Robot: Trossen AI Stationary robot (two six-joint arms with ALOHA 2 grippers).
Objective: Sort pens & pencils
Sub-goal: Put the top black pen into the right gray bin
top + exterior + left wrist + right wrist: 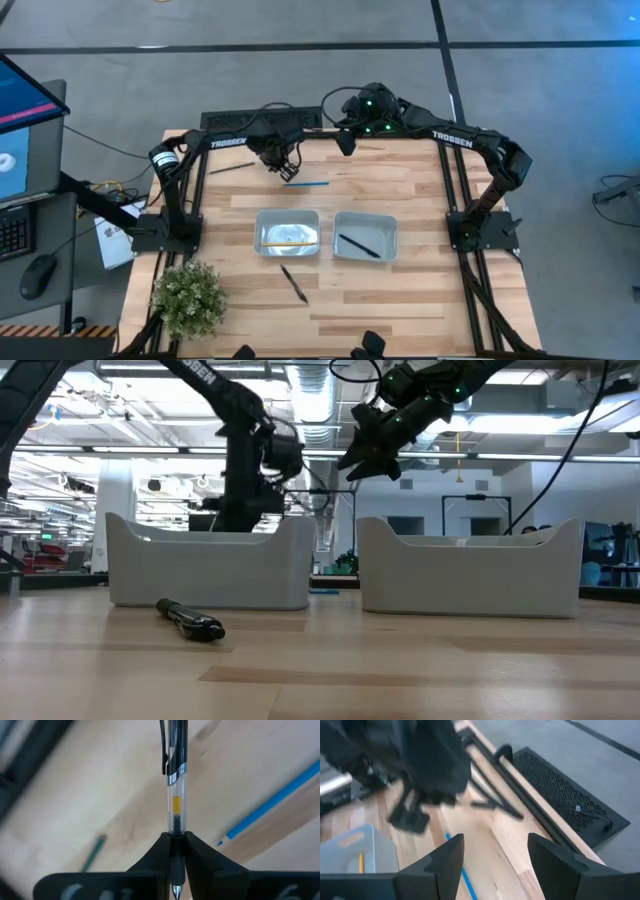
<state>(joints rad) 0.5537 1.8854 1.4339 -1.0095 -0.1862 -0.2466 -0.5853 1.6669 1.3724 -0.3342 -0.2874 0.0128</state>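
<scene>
My left gripper (175, 851) hangs above the far part of the table (420, 300) and is shut on a pen (176, 780) with a clear barrel and a black clip. Below it lie a light blue pencil (305, 183) and a greenish-dark pencil (228, 168). The left tray (262, 232) holds a yellow pencil (288, 242); the right tray (392, 238) holds a black pen (358, 246). Another black pen (294, 284) lies flat on the table near the trays. My right gripper (495, 862) is open, high over the far edge. My left gripper pinches the pen between its two fingers (150, 862) at the dark grip section (175, 832) just behind the writing tip (176, 892). The clear barrel and clip end stick out past the fingertips. The pen is lifted clear of the table.
A potted plant (188, 295) stands at the near left corner. The loose black pen (190, 618) lies before the left tray (210, 560). A black grille (560, 795) sits beyond the far edge. Bare wood shows along the table's near side.
</scene>
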